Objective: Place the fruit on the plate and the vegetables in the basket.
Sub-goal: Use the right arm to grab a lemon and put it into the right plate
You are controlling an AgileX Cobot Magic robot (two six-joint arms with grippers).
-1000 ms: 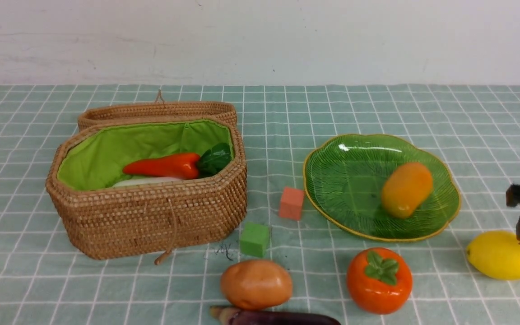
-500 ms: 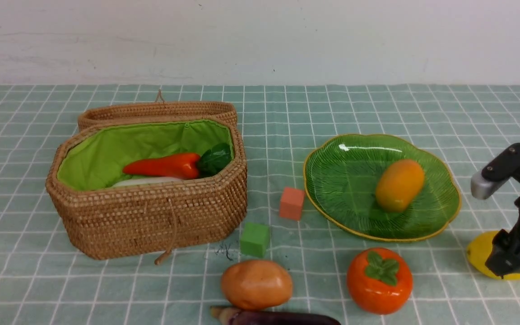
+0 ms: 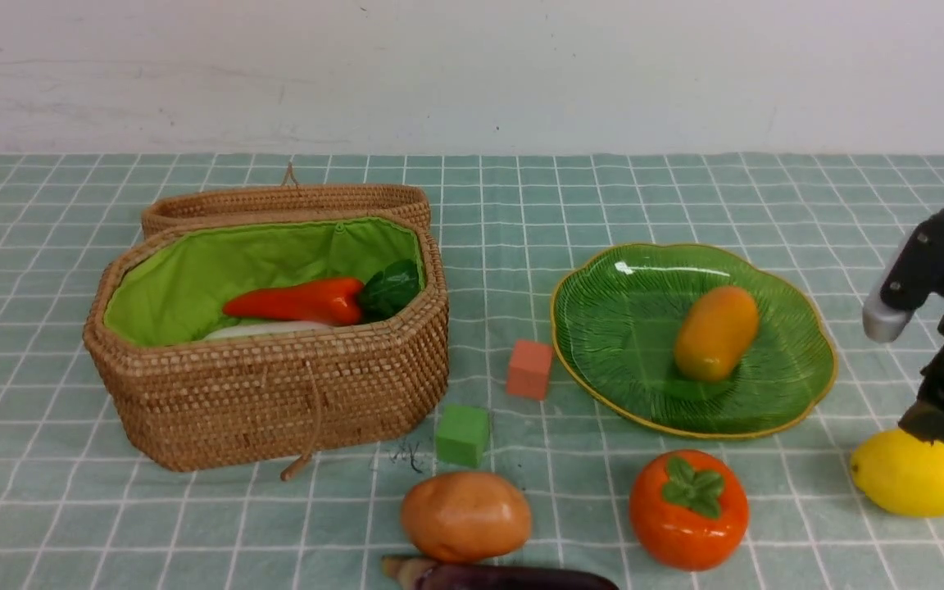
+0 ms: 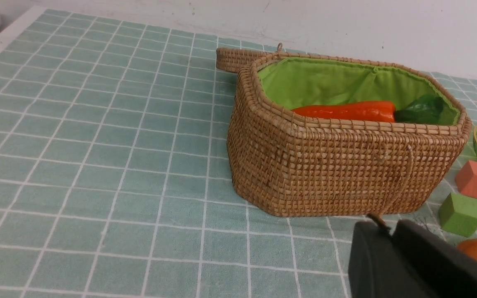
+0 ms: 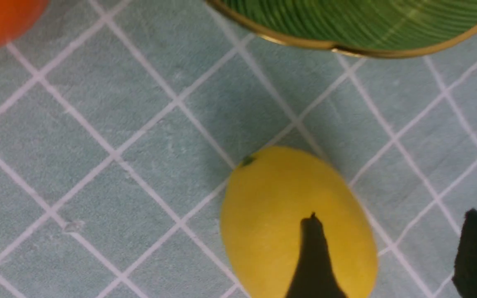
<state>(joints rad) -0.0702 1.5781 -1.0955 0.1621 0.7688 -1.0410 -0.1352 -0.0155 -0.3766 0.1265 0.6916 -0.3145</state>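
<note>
Lemon (image 3: 914,479) lies on the cloth (image 3: 521,205) near the plate (image 3: 628,328); I judge it light, hard, slippery. My right gripper (image 3: 943,430) hangs above it, jaws spread, gripping nothing. I'd pinch across its short middle.

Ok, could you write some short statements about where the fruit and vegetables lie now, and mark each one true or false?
The mango lies on the plate. True.
The lemon lies on the plate. False: it is on the tablecloth, beside the plate.
The carrot is in the basket. True.
The potato is in the basket. False: it is on the tablecloth, outside the basket.
The persimmon is outside the plate. True.
</note>
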